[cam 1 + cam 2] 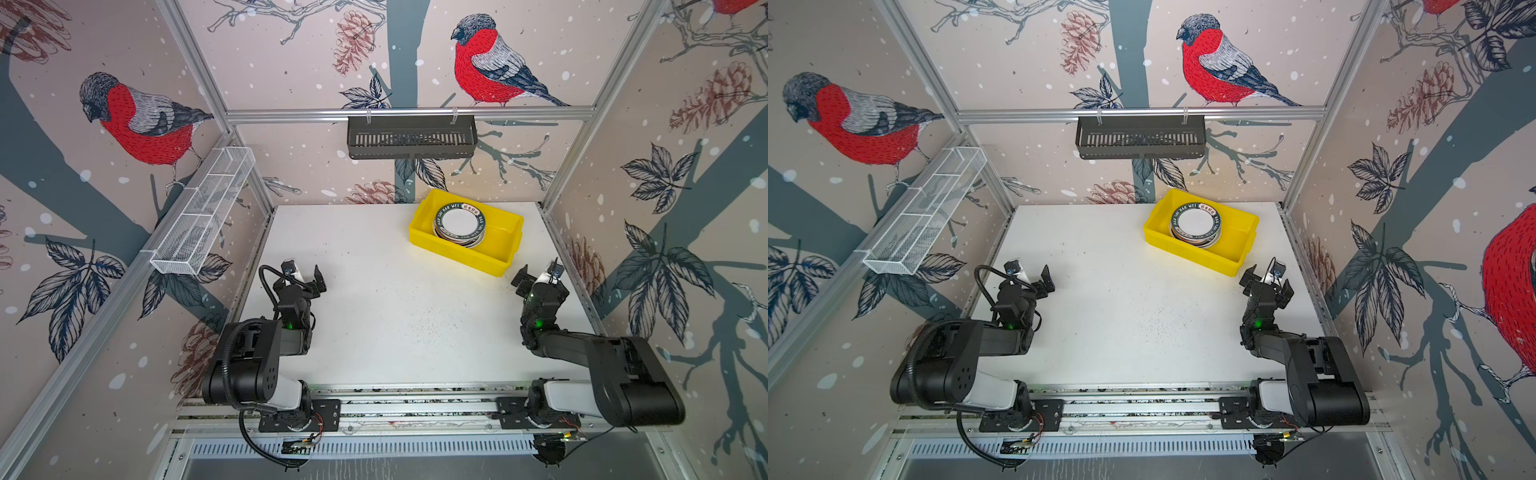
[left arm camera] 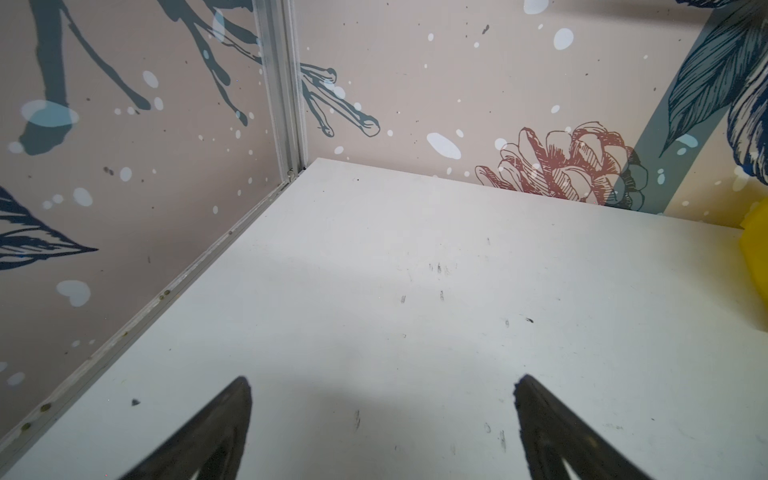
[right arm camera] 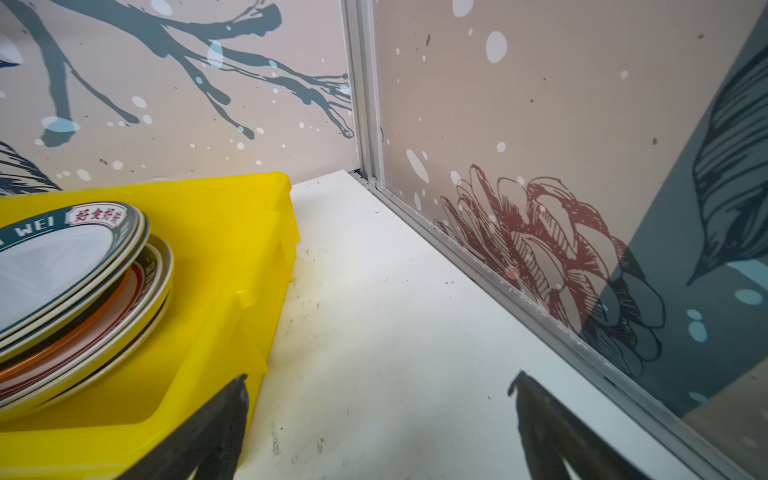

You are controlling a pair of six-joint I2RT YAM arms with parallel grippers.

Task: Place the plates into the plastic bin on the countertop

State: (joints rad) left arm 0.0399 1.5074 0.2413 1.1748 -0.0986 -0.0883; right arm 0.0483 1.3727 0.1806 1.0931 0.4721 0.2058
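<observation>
The bin [image 1: 457,254] stands askew on the tabletop [image 1: 395,316], toward the far right corner in both top views. The plates [image 1: 459,222] lie stacked inside it, crowded toward the end of the bin that faces the left arm. The top plate is white with a dark teal lettered rim. In the right wrist view the stack [image 3: 62,266] sits unevenly (the upper plates tilt over the lower ones), and an orange plate and cream rims show beneath the top one.

The right pincer [image 1: 538,276] hangs just beside the bin's near corner, on the side toward the right wall. Its jaws are spread wide with nothing between them. In its wrist view the bin's outer wall [image 3: 232,266] lies close by one finger [image 3: 232,399].

The left pincer [image 1: 303,276] is well apart from the bin, over the tabletop's left side. It also gapes wide and carries nothing. Its wrist view catches only a yellow sliver of the bin [image 2: 757,253].

A black basket [image 1: 411,143] hangs on the wall behind the bin.
</observation>
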